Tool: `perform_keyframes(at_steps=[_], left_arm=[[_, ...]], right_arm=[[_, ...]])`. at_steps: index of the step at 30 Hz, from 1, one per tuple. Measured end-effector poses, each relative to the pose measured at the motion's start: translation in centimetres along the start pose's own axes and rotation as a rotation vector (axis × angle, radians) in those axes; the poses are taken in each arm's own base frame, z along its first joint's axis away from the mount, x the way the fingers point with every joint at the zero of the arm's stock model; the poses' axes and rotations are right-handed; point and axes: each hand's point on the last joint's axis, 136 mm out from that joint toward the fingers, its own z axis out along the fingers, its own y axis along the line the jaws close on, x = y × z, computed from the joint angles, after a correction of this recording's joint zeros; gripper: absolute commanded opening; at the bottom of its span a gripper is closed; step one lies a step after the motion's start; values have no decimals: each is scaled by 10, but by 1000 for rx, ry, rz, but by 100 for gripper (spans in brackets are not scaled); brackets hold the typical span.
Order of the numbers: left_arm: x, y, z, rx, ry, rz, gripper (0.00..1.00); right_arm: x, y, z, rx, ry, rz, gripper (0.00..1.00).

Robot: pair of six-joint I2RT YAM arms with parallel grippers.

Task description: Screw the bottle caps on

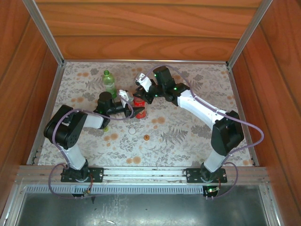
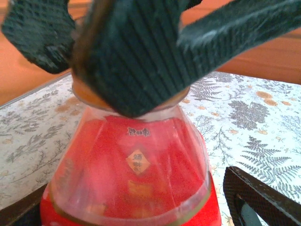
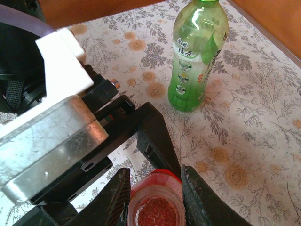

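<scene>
Nearest the arm bases, two loose caps are seen lying on the table (image 1: 197, 141): the orange cap (image 1: 146, 137) and the white cap (image 1: 132, 131) near it on the left. Neither is held by anything.

A bit farther back, the red bottle (image 2: 136, 188) is stood upright with its mouth open and red drink visible inside. The left tool (image 1: 136, 112) is set astride its body with jaws apart. The body isn't actually being squeezed. The right tool (image 3: 155, 193) is clamped on the neck from above.

Farthest back, the green bottle (image 3: 195, 61) is stood well apart.

What could go wrong: the soft body gets pinched too hard and drink is pushed out of the open mouth. Or the neck is let go before the body is properly gripped, and the bottle gets tipped over. No cap can be fitted while the mouth is crowded by the right tool.
</scene>
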Motion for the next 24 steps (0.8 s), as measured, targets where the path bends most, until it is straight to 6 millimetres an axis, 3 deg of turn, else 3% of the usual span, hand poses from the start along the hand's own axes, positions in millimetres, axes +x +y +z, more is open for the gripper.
perform_keyframes(at_steps=[12, 15, 20, 24], left_arm=[[-6, 6, -3, -30, -10, 2, 59], [-6, 7, -4, -30, -10, 1, 58], [-6, 4, -3, -16, -12, 3, 58], [-8, 2, -3, -5, -19, 6, 58]], right_arm=[[0, 1, 0, -3, 0, 4, 26], [0, 1, 0, -4, -1, 9, 34], [3, 0, -3, 16, -5, 40, 63], [11, 10, -22, 43, -41, 71, 75]])
